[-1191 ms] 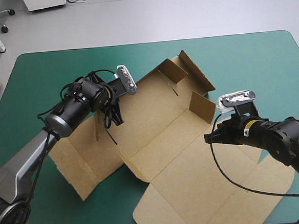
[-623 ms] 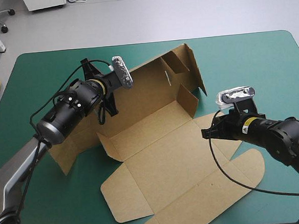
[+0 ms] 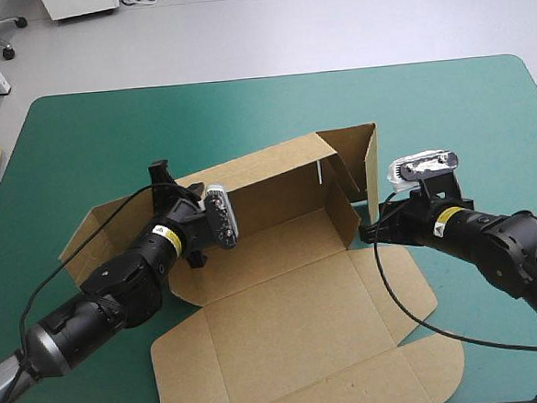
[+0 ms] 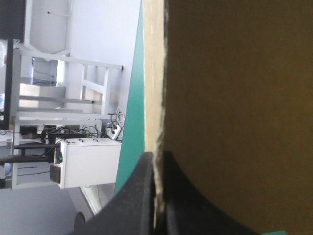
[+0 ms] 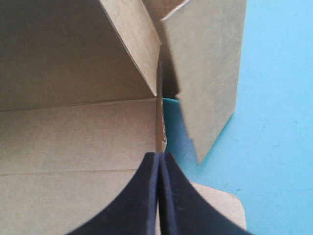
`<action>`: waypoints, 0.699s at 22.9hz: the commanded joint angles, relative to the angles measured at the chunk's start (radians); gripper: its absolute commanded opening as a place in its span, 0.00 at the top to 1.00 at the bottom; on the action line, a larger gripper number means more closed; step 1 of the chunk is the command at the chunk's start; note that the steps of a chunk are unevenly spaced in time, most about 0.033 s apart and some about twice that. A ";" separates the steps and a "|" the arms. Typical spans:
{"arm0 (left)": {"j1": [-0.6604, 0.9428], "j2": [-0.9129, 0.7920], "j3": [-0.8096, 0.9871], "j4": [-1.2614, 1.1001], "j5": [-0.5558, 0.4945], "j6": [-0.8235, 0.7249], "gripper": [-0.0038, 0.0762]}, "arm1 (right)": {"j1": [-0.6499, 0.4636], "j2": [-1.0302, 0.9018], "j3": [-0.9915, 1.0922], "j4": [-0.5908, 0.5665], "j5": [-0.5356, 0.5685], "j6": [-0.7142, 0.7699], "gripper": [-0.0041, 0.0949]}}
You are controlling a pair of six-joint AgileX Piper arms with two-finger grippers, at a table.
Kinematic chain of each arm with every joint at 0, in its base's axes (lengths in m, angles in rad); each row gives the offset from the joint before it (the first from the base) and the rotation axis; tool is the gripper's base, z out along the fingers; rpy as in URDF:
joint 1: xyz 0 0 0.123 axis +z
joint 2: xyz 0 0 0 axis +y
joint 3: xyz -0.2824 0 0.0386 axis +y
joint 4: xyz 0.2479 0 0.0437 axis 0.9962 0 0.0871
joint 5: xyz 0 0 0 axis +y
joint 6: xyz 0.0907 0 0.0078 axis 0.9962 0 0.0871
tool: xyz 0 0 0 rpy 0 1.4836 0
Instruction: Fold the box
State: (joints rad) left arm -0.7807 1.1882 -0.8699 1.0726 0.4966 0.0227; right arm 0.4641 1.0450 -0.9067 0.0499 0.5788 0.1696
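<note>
My left gripper point(image 4: 157, 155) is pinched almost closed on the raised back wall of the brown box point(image 3: 284, 293), and my right gripper point(image 5: 159, 155) is shut on nothing beside its right end, with the box mid-way across the teal-green cover point(image 3: 107, 130).

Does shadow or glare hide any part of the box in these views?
High view: even light, no glare; the box reads clearly, with soft shade inside its raised wall. Left wrist view: the board face held by the left gripper lies in deep shade. Right wrist view: the wall's inner face is dim; the bright table cover shows in the gap ahead of the right gripper.
</note>
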 commanded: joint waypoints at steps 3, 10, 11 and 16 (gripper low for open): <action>-0.007 -0.027 -0.002 0.263 0.008 -0.281 0.97 | -0.009 -0.015 -0.036 0.020 -0.080 -0.007 0.99; -0.023 -0.027 -0.001 0.275 0.012 -0.318 0.97 | -0.009 -0.015 -0.040 0.072 -0.076 -0.017 0.99; -0.048 -0.027 0.000 0.275 0.015 -0.318 0.97 | -0.009 -0.011 -0.054 0.072 -0.061 -0.017 0.99; -0.069 -0.008 0.000 0.258 0.018 -0.323 0.97 | -0.009 0.107 -0.292 0.063 0.055 -0.041 0.99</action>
State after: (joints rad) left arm -0.8433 1.2025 -0.8422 1.3058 0.5164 -0.2730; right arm 0.4641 1.1193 -1.0814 0.1160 0.6480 0.1517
